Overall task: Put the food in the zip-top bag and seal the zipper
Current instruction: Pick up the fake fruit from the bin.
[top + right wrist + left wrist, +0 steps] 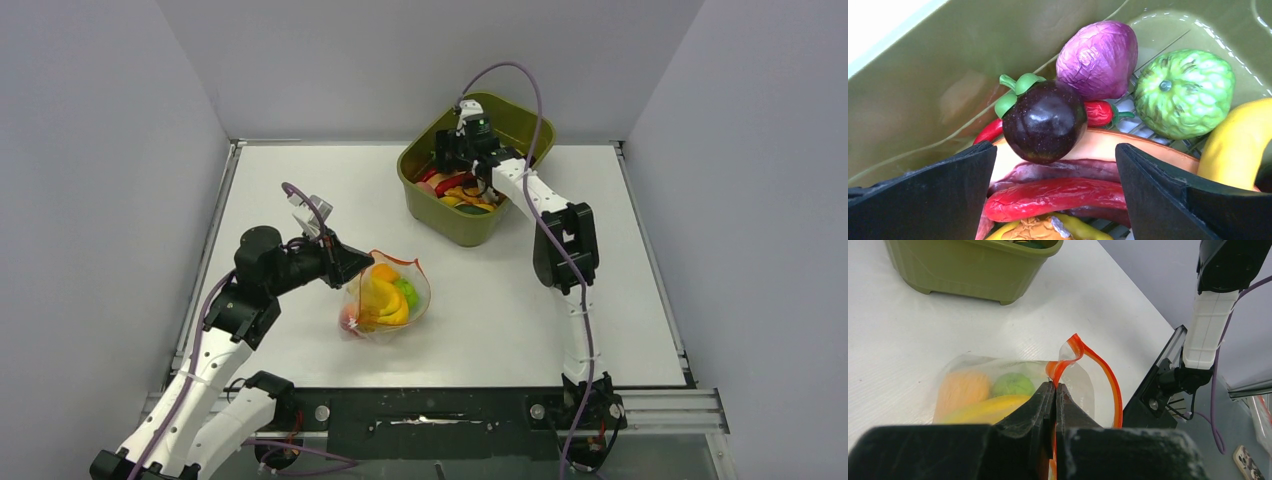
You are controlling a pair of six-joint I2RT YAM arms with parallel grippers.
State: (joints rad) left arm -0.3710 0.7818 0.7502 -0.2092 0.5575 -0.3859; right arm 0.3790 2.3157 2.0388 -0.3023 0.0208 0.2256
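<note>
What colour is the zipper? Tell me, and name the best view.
Orange-red. The zipper shows best in the left wrist view, pinched by the left gripper.

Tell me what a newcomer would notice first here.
A glossy dark purple fruit with a green cap sits near the middle of the right wrist view. It lies on other food in the green tub, between the open fingers of the right gripper. Mid-table, the left gripper is shut on the mouth of the clear bag, whose orange zipper curls up above a banana and lime inside.
</note>
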